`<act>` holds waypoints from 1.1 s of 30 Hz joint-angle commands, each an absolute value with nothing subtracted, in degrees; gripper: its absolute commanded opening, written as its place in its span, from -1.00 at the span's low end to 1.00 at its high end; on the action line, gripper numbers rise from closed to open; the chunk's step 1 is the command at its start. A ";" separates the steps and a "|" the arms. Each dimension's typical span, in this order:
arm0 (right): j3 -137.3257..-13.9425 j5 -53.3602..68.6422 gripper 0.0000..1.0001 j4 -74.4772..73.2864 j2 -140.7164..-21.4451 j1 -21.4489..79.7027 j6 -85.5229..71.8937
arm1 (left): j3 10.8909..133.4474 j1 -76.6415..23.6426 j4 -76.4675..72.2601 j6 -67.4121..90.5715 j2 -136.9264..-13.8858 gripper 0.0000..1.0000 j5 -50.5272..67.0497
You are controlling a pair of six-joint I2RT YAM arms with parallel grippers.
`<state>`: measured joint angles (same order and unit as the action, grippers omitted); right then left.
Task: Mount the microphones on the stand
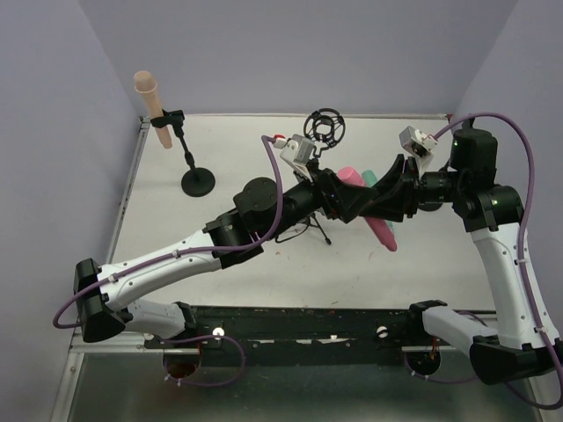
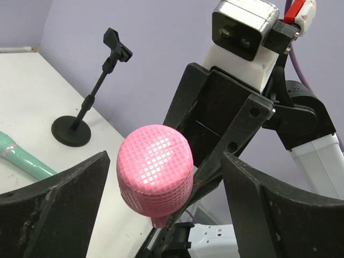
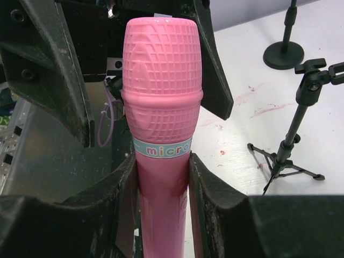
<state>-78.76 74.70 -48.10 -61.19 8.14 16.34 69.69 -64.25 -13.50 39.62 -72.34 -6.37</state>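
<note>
- Pink microphone (image 3: 161, 107): I see matt plastic, moulded grid head, smooth handle.
- Right gripper (image 3: 161, 183): black plastic, matt, scuffed.
- Table (image 3: 231, 134): white, matt, stained, by my view.

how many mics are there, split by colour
pink microphone: 1
teal microphone: 1
peach microphone: 1
total: 3
</note>
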 commanded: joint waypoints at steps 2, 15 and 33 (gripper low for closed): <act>-77.96 77.17 -0.74 -47.64 -60.38 8.00 15.38 | 71.81 -65.30 -14.77 37.00 -73.39 0.72 -10.19; -77.34 77.52 -0.63 -46.93 -60.73 8.00 14.68 | 71.37 -65.30 -16.61 35.51 -73.65 -0.49 -8.79; -70.85 73.74 0.99 -47.73 -56.52 0.44 21.44 | 73.03 -65.21 5.87 17.87 -51.43 -0.99 -19.23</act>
